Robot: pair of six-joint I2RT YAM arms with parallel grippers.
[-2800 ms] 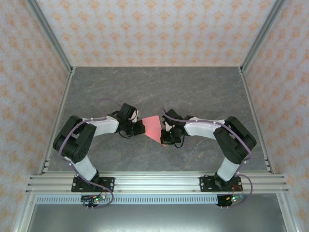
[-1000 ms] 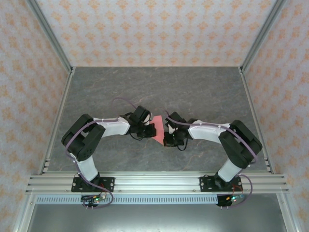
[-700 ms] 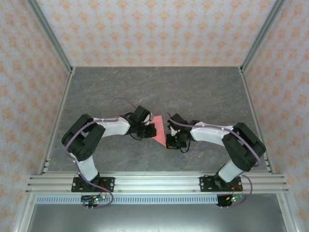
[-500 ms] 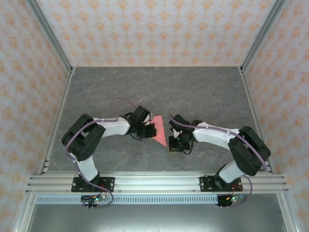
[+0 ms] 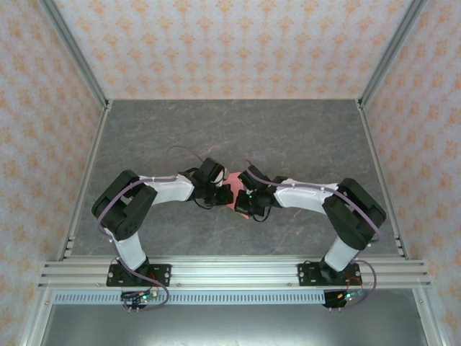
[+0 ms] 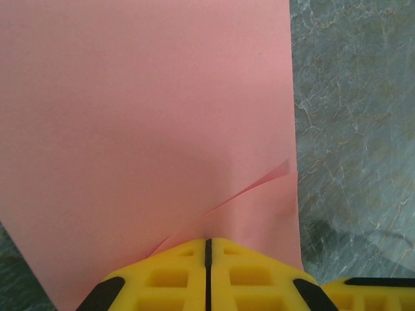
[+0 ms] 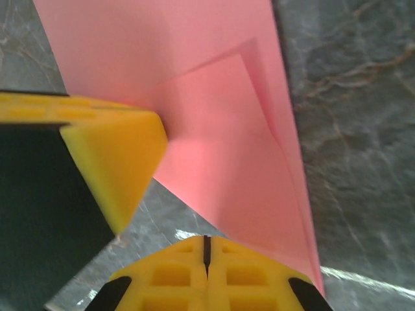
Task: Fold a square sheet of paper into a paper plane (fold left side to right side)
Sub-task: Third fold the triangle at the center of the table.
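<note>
Mid-frame from above, the square sheet of paper point(image 5: 235, 177) lies folded on the worktop point(image 5: 288, 137). My left hand point(image 6: 207, 256) and right hand point(image 7: 206, 256) are closed, tips touching it. It looks thin, light, slippy — I'd pinch a loose edge.

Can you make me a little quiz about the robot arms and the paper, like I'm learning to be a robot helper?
1. True or false: the left claw and the right claw are both wide open.
2. What colour is the paper? A blue, B pink, C green.
3. Fill in the gap: the paper lies on a grey, marbled ___.

Key
1. False: both claws are shut.
2. B.
3. table.
</note>
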